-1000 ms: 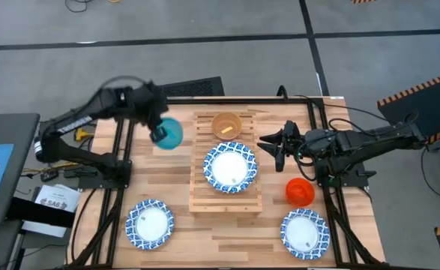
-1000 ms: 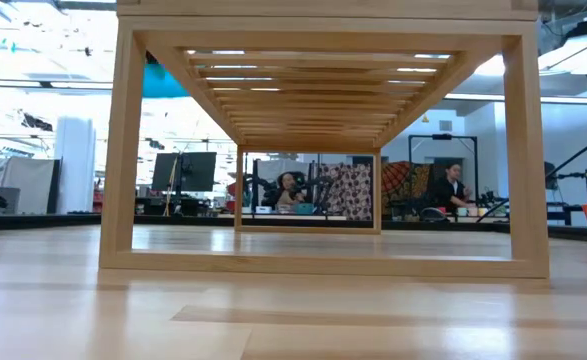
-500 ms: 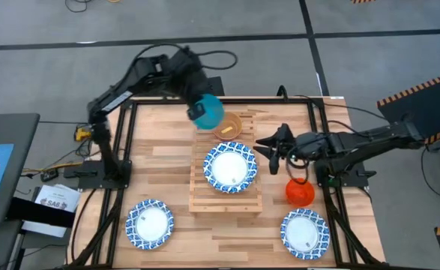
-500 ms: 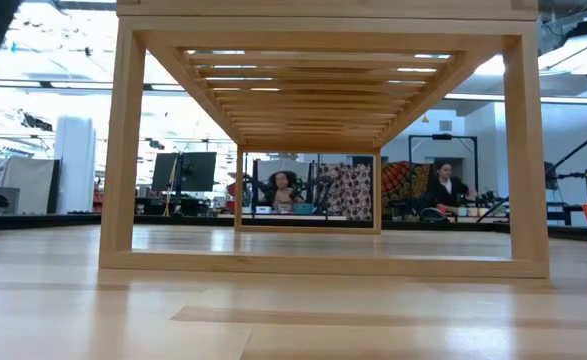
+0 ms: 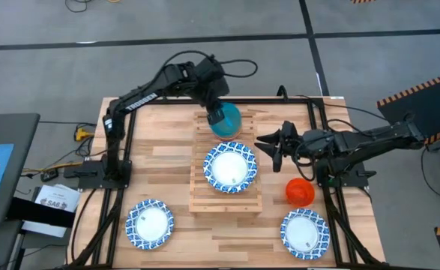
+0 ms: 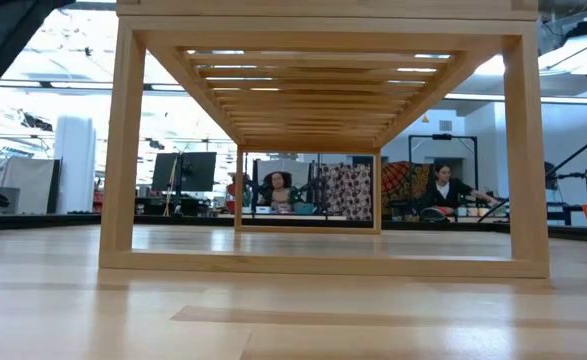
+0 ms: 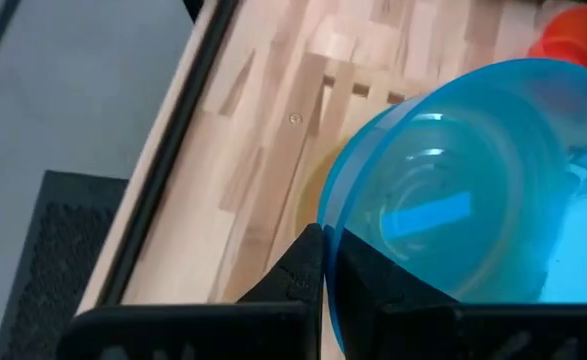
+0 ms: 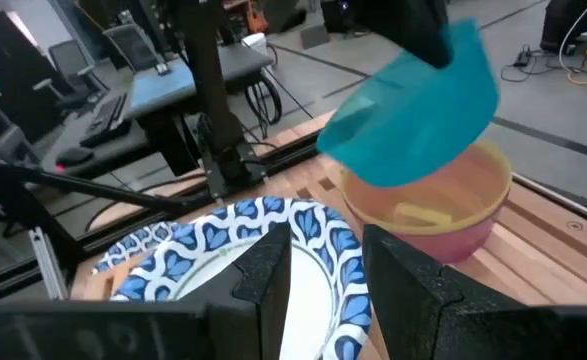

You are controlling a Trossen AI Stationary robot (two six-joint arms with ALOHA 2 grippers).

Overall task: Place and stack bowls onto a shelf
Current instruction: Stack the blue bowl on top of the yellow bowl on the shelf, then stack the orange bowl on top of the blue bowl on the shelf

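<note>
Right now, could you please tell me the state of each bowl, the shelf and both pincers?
Teal bowl: held tilted above the yellow bowl.
Yellow bowl: upright on the shelf, with pink beneath it.
Shelf: carrying a patterned bowl.
Red bowl: on the table.
Front patterned bowls: upright on the table.
Left pincer: gripping the teal bowl's rim.
Right pincer: open, empty.

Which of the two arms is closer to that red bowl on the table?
The right. Its gripper hovers beside the patterned bowl on the shelf, while the left gripper holds the teal bowl over the shelf, on its far end.
</note>
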